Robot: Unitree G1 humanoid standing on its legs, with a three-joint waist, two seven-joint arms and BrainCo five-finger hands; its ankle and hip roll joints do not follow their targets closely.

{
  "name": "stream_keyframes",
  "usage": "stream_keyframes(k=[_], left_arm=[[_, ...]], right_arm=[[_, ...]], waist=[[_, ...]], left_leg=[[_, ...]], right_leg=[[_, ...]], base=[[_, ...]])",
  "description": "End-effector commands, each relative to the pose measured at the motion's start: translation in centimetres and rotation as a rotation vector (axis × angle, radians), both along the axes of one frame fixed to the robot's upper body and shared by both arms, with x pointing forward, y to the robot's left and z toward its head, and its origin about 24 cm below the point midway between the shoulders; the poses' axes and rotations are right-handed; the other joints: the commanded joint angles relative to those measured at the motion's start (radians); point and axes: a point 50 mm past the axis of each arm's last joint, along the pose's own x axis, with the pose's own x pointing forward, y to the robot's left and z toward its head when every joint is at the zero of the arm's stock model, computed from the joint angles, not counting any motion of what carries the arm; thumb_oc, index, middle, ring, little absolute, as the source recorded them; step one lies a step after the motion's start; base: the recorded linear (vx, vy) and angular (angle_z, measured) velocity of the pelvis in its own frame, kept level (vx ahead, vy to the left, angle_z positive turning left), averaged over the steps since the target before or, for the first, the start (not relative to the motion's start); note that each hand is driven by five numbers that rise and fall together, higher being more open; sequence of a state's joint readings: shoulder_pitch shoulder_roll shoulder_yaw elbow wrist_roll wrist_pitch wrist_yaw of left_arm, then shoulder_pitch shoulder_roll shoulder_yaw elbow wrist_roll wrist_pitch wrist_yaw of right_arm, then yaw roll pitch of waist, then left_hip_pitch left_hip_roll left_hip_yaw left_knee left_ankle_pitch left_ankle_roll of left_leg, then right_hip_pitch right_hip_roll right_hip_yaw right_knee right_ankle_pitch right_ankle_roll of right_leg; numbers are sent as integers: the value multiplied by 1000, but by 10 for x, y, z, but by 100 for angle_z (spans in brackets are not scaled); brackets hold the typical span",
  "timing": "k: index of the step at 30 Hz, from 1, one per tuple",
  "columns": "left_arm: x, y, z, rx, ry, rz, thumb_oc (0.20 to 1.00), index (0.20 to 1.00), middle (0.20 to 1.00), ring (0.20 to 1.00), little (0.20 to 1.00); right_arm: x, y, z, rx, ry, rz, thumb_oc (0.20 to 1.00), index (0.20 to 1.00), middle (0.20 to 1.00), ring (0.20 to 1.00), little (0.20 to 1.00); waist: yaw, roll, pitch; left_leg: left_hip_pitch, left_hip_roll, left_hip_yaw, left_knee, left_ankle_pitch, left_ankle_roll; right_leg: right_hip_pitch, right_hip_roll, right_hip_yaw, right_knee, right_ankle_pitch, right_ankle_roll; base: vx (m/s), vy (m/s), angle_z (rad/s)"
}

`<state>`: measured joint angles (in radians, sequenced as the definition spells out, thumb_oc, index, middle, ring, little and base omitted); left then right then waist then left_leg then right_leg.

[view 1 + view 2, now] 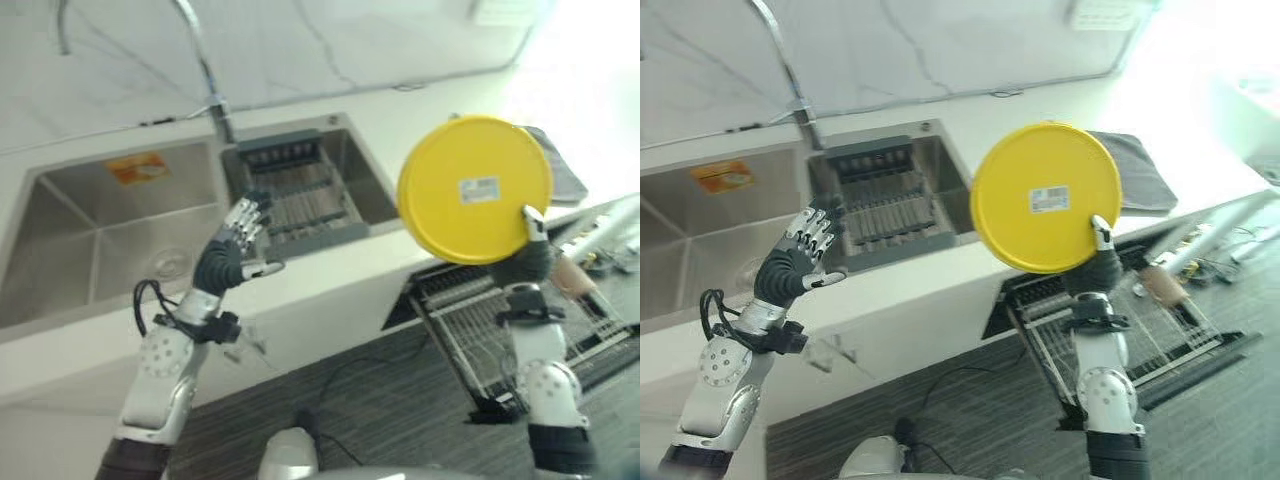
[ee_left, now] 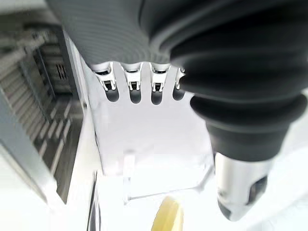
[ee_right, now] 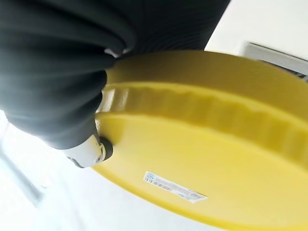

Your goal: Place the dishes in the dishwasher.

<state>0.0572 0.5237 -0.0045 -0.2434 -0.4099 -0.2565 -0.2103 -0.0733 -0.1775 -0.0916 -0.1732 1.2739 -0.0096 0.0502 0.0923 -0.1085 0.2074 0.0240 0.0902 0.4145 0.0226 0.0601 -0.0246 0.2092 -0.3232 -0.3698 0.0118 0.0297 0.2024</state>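
My right hand is shut on a round yellow plate, thumb on its underside, which carries a white label. It holds the plate upright above the pulled-out dishwasher rack, underside toward me; the plate's underside and rim show close up in the right wrist view. My left hand is raised, open and empty, in front of the counter's edge near the sink. Its fingers are straight in the left wrist view.
A grey dish drainer sits in the sink's right basin under a tall tap. A dark cloth lies on the white counter to the right. A wooden-handled utensil lies in the rack.
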Motion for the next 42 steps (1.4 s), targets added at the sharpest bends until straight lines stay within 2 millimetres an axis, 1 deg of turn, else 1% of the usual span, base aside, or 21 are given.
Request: stream_keyframes(k=[1, 3, 6, 9, 10, 11, 12, 13, 14, 15, 16, 18, 22, 25, 27, 28, 30, 31, 35, 39, 42], left_arm=[[-2, -11, 24, -13, -132, -20, 1000, 1000, 1000, 1000, 1000], [-3, -12, 22, -11, -128, -16, 1000, 1000, 1000, 1000, 1000], [-5, -13, 14, -35, -101, 3, 1000, 1000, 1000, 1000, 1000], [-6, -17, 9, -44, -90, 0, 1000, 1000, 1000, 1000, 1000], [-7, -18, 6, -48, -87, -3, 1000, 1000, 1000, 1000, 1000], [-8, -19, 5, -50, -86, -6, 1000, 1000, 1000, 1000, 1000], [-9, -19, 3, -53, -83, -9, 1000, 1000, 1000, 1000, 1000], [-9, -18, 3, -53, -82, -9, 1000, 1000, 1000, 1000, 1000], [-10, -18, 3, -53, -82, -7, 1000, 1000, 1000, 1000, 1000], [-10, -17, 3, -53, -83, -7, 1000, 1000, 1000, 1000, 1000], [-7, -19, 6, -56, -86, -14, 1000, 1000, 1000, 1000, 1000], [-2, -24, 8, -53, -94, -20, 1000, 1000, 1000, 1000, 1000], [2, -29, 10, -54, -93, -10, 1000, 1000, 1000, 1000, 1000], [3, -28, 9, -35, -97, -10, 1000, 1000, 1000, 1000, 1000], [3, -29, 10, 10, -124, 1, 1000, 1000, 1000, 1000, 1000], [3, -30, 11, 24, -133, 6, 1000, 1000, 1000, 1000, 1000], [7, -32, 16, 52, -153, 5, 1000, 1000, 1000, 1000, 1000], [8, -33, 19, 61, -160, -3, 1000, 1000, 1000, 1000, 1000], [5, -35, 21, 71, -160, -7, 1000, 1000, 1000, 1000, 1000], [3, -36, 20, 85, -159, -13, 1000, 1000, 1000, 1000, 1000], [2, -33, 22, 104, -172, -7, 1000, 1000, 1000, 1000, 1000]], right_arm=[[-8, -23, 33, -4, -154, -98, 200, 200, 200, 200, 200], [-9, -25, 32, -16, -149, -102, 200, 200, 200, 200, 200], [-11, -29, 35, -66, -155, -108, 200, 200, 200, 200, 200], [-12, -27, 37, -109, -154, -104, 200, 200, 200, 200, 200], [-13, -26, 36, -124, -151, -88, 200, 200, 200, 200, 200], [-13, -26, 35, -130, -151, -88, 200, 200, 200, 200, 200], [-13, -25, 33, -137, -150, -83, 200, 200, 200, 200, 200], [-13, -24, 34, -146, -148, -84, 200, 200, 200, 200, 200], [-13, -23, 34, -152, -149, -81, 200, 200, 200, 200, 200], [-13, -21, 33, -158, -150, -78, 200, 200, 200, 200, 200], [-12, -13, 34, -175, -160, -81, 200, 200, 200, 200, 200], [-10, -9, 35, -177, -167, -78, 200, 200, 200, 200, 200], [-12, -12, 35, -194, -163, -52, 200, 200, 200, 200, 200], [-15, -15, 34, -193, -178, -54, 200, 200, 200, 200, 200], [-16, -11, 38, -181, -204, -34, 200, 200, 200, 200, 200], [-16, -9, 39, -180, -209, -25, 200, 200, 200, 200, 200], [-14, -6, 41, -171, -220, -17, 200, 200, 200, 200, 200], [-13, -6, 40, -162, -224, -20, 200, 200, 200, 200, 200], [-12, 0, 41, -165, -216, -26, 200, 200, 200, 200, 200], [-13, 1, 39, -195, -198, -38, 200, 200, 200, 200, 200], [-16, -1, 41, -219, -217, -45, 200, 200, 200, 200, 200]], waist=[[-28, 67, -49], [-51, 66, -52], [-84, 70, -53], [-96, 70, -50], [-103, 63, -46], [-104, 60, -43], [-99, 59, -40], [-90, 65, -38], [-87, 70, -37], [-82, 80, -36], [-75, 99, -31], [-71, 100, -27], [-67, 92, -36], [-70, 81, -31], [-62, 75, -13], [-60, 71, -11], [-46, 55, -6], [-33, 45, -7], [-22, 37, -8], [-24, 34, -19], [-26, 21, -21]], left_leg=[[97, 4, -183, 7, -154, -13], [100, 38, -171, -3, -131, -34], [88, 97, -163, -10, -89, -78], [64, 119, -157, 40, -90, -92], [46, 125, -144, 111, -112, -92], [32, 119, -140, 156, -115, -91], [12, 82, -162, 192, -145, -78], [8, 22, -185, 172, -170, -58], [13, -5, -193, 155, -174, -49], [17, -33, -197, 125, -165, -41], [25, -77, -167, 21, -116, -28], [40, -75, -170, -28, -91, -21], [91, -87, -206, -76, -97, 6], [105, -89, -214, -83, -101, 22], [97, -79, -222, -47, -119, 39], [94, -80, -226, -39, -123, 41], [79, -78, -248, -5, -139, 40], [70, -77, -262, 19, -149, 34], [77, -62, -275, 48, -174, 12], [77, -35, -292, 50, -181, -8], [63, 2, -311, 67, -189, -31]], right_leg=[[-42, 54, 38, 13, -23, -14], [-50, 92, 70, -20, -38, -18], [-66, 160, 112, -49, -46, -60], [-75, 182, 116, -52, -48, -84], [-82, 184, 113, -48, -47, -98], [-81, 185, 111, -48, -45, -104], [-80, 185, 112, -50, -42, -105], [-85, 188, 118, -48, -38, -99], [-86, 189, 121, -45, -39, -94], [-89, 196, 120, -41, -40, -90], [-96, 210, 104, -23, -46, -76], [-100, 213, 87, -2, -59, -73], [-100, 212, 75, 65, -88, -63], [-138, 213, 77, 215, -91, -49], [-196, 199, 81, 404, -75, -39], [-201, 197, 92, 408, -74, -40], [-177, 168, 100, 334, -78, -47], [-145, 136, 97, 262, -69, -46], [-107, 34, 109, 115, 30, -14], [-94, -6, 132, 32, 66, 11], [-100, -14, 154, -23, 81, 24]], base=[[-36, -522, -75], [-30, -451, -65], [-22, -513, -39], [-23, -279, -40], [-12, -207, -20], [7, -175, -1], [53, -50, 3], [77, 19, 6], [85, 66, -5], [122, 148, 9], [131, 182, 32], [155, 229, 24], [178, 268, -5], [156, 221, 3], [134, 178, -2], [122, 68, -7], [113, -99, 12], [121, -194, 16], [114, -186, 14], [94, -260, 22], [8, -524, 20]])
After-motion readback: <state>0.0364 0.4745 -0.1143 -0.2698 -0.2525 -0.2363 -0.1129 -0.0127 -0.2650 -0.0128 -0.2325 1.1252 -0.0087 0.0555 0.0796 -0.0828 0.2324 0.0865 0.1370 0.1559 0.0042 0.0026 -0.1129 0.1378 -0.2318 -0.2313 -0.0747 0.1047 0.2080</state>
